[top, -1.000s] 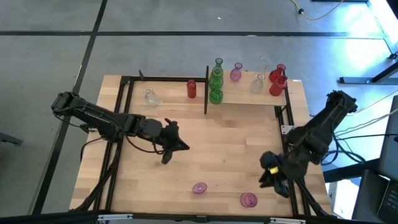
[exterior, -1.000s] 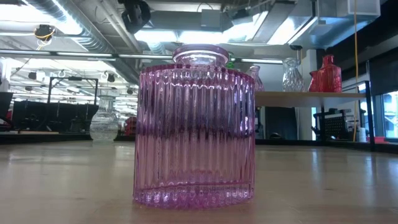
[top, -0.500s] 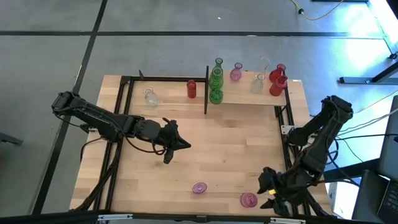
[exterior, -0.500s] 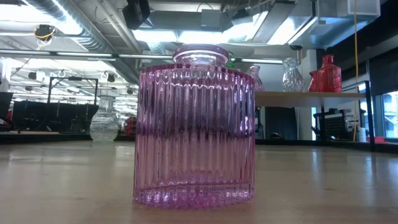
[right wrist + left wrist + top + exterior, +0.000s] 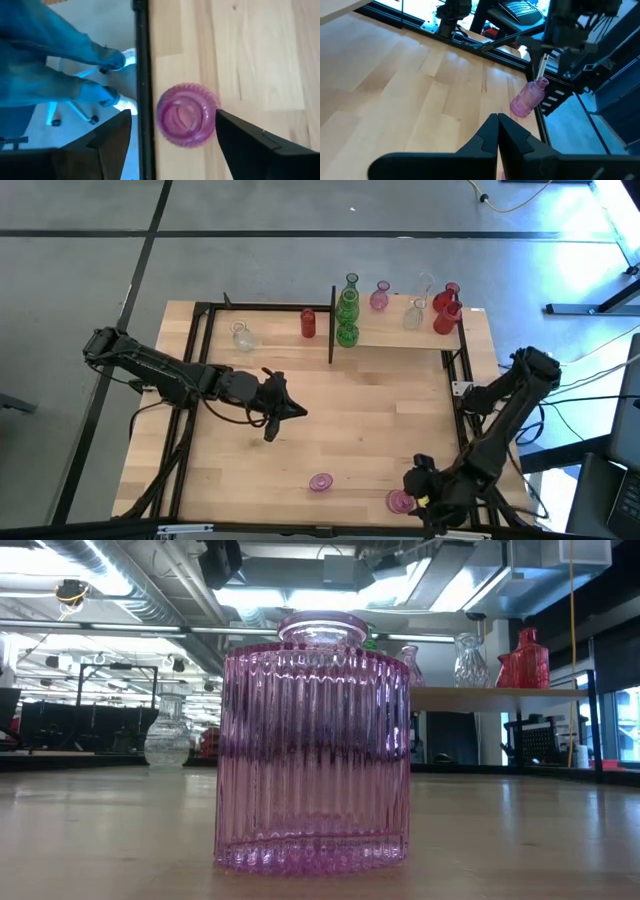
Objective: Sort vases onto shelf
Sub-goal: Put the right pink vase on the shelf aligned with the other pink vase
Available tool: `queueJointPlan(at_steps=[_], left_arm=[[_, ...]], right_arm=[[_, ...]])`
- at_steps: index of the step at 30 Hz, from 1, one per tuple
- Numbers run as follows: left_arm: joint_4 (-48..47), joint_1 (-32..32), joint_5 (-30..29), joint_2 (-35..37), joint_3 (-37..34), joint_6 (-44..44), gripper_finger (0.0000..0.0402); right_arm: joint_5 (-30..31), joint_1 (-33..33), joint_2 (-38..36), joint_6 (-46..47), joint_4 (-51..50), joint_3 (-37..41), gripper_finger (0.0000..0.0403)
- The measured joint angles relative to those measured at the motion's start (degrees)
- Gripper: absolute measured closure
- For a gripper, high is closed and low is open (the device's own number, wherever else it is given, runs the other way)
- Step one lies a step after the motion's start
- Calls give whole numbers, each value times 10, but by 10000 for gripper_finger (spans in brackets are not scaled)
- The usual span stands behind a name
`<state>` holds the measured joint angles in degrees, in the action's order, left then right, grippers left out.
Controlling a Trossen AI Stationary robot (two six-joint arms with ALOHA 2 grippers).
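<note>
We are hanging right tool [image 5: 172, 132] spread wide, gripping nothing, directly above pink vase [image 5: 187, 114] at bench [image 5: 350, 410] near-right edge. Vase standing upright, axis vertical, mouth facing tool, sitting between fingers. Right arm nearer. Left tool [image 5: 283, 412] clenched, empty, mid-bench. Shelf [image 5: 400, 330] lying far side.

Ten vases are counted: two pink [image 5: 320, 482] on the table, one clear [image 5: 240, 335] and one red [image 5: 308, 324] left, six on the shelf [image 5: 395, 335].
</note>
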<state>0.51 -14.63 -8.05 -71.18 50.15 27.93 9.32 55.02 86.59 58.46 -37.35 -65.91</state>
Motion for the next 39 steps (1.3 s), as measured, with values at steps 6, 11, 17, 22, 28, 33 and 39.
queueJointPlan(at_steps=[6, 11, 17, 22, 28, 33, 39], left_arm=[[-1, 5, 0, 0, 0, 0, 401], [-1, 5, 0, 0, 0, -6, 401], [-1, 5, 0, 0, 0, -6, 401], [-2, 5, -1, 0, 0, -6, 401], [-6, 7, -4, 0, 0, -15, 401], [-6, 12, -4, 0, 0, -16, 401], [-5, 18, 1, 0, 0, -16, 401]], right_arm=[[-7, 1, 30, 13, 18, 0, 138], [-23, 1, 47, 35, 12, -1, 143], [-20, 1, 46, 44, -12, -2, 224], [-28, 0, 39, 43, -21, -3, 315], [-7, -8, 30, 43, -38, -2, 315], [7, -34, 14, 43, -99, -1, 315], [0, -101, -37, 19, -185, 3, 315]])
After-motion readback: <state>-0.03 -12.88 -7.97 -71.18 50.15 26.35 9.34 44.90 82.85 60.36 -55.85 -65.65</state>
